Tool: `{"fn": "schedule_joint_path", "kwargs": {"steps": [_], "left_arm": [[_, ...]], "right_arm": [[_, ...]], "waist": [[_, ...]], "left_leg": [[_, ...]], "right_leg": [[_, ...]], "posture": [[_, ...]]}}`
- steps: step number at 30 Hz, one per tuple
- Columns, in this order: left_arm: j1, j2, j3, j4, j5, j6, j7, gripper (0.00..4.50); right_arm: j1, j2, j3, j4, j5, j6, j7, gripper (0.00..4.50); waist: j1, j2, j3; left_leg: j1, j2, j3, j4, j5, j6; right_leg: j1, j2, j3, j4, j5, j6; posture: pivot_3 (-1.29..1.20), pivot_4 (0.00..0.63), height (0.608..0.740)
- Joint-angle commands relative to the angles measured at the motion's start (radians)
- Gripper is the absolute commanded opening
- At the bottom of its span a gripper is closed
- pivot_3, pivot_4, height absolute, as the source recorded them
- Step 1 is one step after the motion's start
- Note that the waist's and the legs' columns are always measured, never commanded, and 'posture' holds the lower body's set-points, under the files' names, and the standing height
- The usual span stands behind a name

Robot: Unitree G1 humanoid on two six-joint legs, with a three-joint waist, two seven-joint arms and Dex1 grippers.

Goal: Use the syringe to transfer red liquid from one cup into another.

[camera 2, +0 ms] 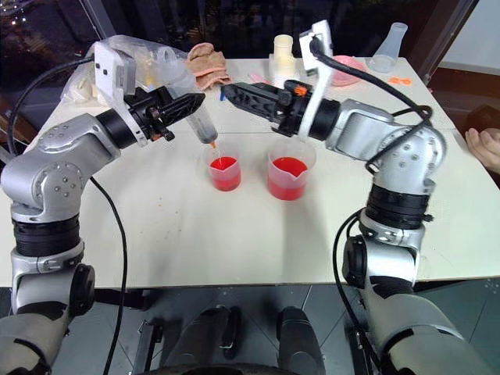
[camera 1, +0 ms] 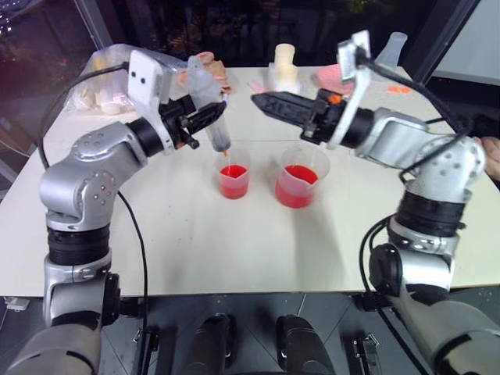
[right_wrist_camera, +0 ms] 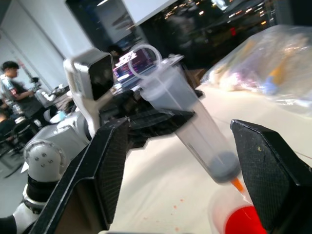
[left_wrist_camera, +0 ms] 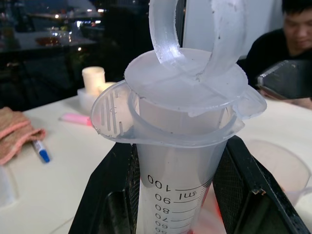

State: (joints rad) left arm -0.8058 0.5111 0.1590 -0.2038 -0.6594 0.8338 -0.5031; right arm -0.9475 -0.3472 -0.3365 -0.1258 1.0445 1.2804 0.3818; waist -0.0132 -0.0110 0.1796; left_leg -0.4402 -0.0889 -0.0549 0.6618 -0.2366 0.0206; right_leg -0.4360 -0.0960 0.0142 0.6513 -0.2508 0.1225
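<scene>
My left gripper (camera 1: 201, 117) is shut on the barrel of the clear syringe (camera 1: 211, 105). The syringe is tilted, and its orange tip (camera 1: 224, 154) hangs just above the smaller cup (camera 1: 233, 181), which holds red liquid (camera 1: 233, 186). The plunger (left_wrist_camera: 187, 80) is pushed fully in and the barrel looks empty. To the right stands the larger cup (camera 1: 300, 184), with more red liquid (camera 2: 287, 173) in it. My right gripper (camera 1: 262, 101) hovers open above and behind the larger cup, pointing at the syringe; its fingers (right_wrist_camera: 107, 161) stand wide apart, clear of it.
Along the table's far side lie a clear plastic bag (camera 2: 148, 55), a pink cloth (camera 2: 205, 58), a blue pen (left_wrist_camera: 41, 151), a white cylinder (camera 2: 283, 48), a pink bowl (camera 2: 348, 69) and a clear flask (camera 2: 391, 43). A person's hand (camera 2: 484, 144) rests at the right edge.
</scene>
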Motion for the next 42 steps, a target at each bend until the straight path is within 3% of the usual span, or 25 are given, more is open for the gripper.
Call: {"fn": "schedule_joint_path", "kwargs": {"steps": [1,5,9,12,15,21,28,42], "left_arm": [[-0.080,-0.024,0.071,0.030,-0.065,0.060,0.059,1.53],[-0.217,-0.050,0.138,0.182,-0.101,0.193,0.181,1.53],[-0.425,-0.035,0.168,0.478,-0.052,0.366,0.313,1.53],[-0.513,-0.005,0.125,0.623,0.054,0.305,0.349,1.53],[-0.593,0.013,0.083,0.762,0.110,0.325,0.326,1.53],[-0.679,0.008,-0.203,1.024,0.263,0.487,0.149,1.53],[-0.700,-0.062,-0.254,1.210,0.372,0.522,0.119,1.53],[-0.671,-0.146,-0.012,1.373,0.419,0.513,0.335,1.53]], "right_arm": [[0.033,-0.010,-0.029,-0.045,0.036,0.003,-0.046,3.37],[0.084,-0.015,-0.036,-0.081,0.067,-0.003,-0.077,3.37],[0.128,-0.018,-0.054,-0.106,0.096,-0.014,-0.119,3.37],[0.149,-0.015,-0.050,-0.117,0.109,-0.028,-0.144,3.37],[0.165,-0.017,-0.052,-0.127,0.127,-0.036,-0.172,3.37],[0.193,-0.035,-0.061,-0.147,0.178,-0.046,-0.225,3.37],[0.238,-0.026,-0.049,-0.210,0.262,-0.071,-0.340,3.37],[0.317,-0.100,-0.002,-0.266,0.445,-0.170,-0.527,3.37]], "waist": [[-0.001,0.000,0.000],[-0.001,0.000,0.000],[-0.002,0.000,0.000],[-0.002,0.000,0.000],[-0.003,0.000,0.000],[0.000,0.000,0.000],[-0.003,-0.001,0.001],[-0.001,-0.001,0.000]], "left_leg": [[0.000,0.000,0.000,0.000,0.000,0.000],[0.000,0.000,0.000,0.000,0.000,0.000],[0.000,0.000,0.000,0.001,0.000,0.000],[0.000,-0.001,0.000,0.001,0.000,0.000],[0.000,0.000,0.000,0.001,0.001,-0.002],[-0.001,-0.002,0.000,0.000,0.001,-0.001],[-0.003,-0.001,0.000,0.000,0.001,-0.001],[-0.002,-0.001,0.000,0.000,0.001,-0.001]], "right_leg": [[0.000,0.000,0.000,0.000,0.000,0.000],[-0.001,0.001,0.000,0.002,0.000,0.000],[-0.001,0.002,-0.001,0.003,0.000,0.000],[-0.001,0.003,-0.001,0.003,0.000,0.000],[-0.002,0.003,-0.001,0.005,0.000,0.000],[-0.003,0.002,-0.001,0.006,0.000,0.000],[-0.007,0.000,0.001,0.009,0.000,0.000],[-0.007,-0.001,0.001,0.010,0.000,0.000]], "posture": [[0.00,0.150,0.740],[0.00,0.150,0.740],[0.00,0.150,0.740],[0.00,0.150,0.740],[0.00,0.150,0.740],[0.00,0.150,0.740],[0.00,0.150,0.740],[0.00,0.150,0.740]]}}
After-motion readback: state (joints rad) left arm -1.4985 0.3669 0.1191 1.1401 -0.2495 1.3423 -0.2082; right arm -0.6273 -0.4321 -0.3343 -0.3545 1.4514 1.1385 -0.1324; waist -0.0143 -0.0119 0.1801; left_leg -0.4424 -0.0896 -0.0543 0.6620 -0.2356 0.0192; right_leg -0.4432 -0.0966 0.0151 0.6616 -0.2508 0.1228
